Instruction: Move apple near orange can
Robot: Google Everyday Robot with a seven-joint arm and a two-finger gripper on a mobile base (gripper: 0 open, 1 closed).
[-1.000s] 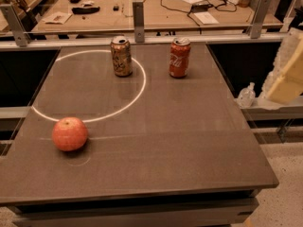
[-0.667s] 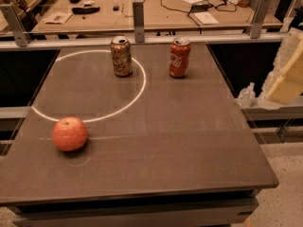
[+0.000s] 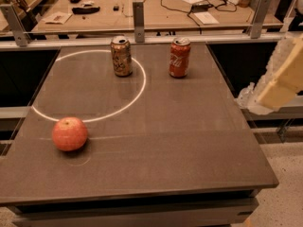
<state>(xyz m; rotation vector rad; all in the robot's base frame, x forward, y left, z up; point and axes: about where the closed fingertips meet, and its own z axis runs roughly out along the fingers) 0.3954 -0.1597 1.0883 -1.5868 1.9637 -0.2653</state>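
- The gripper [image 3: 283, 77] is seen at the right edge of the frame, above middle height. It is held beside the table [image 3: 189, 150] and not over it, only as a pale blurred shape. Whether it is open or closed cannot be told, and nothing is seen to be carried by it.
- Compared with the pictures of one second ago, only a small change is found. The gripper is slightly moved, and the apple and both cans are not displaced. It is therefore judged that the task is at most just begun and the approach to the apple is still to be made.
- The apple [image 3: 70, 134] is placed at the lower left of the frame, on the table, just outside the white ring [image 3: 142, 86]. Because it is round, no long axis is given. Its stem side seems to be turned upward, but this is not certain.
- The orange can [image 3: 121, 56] is stood upright at the upper middle-left, well apart from the apple. Its long axis is vertical and its silver top is pointed up.
- A red can [image 3: 180, 56] is stood upright to the right of it, near but not touching.
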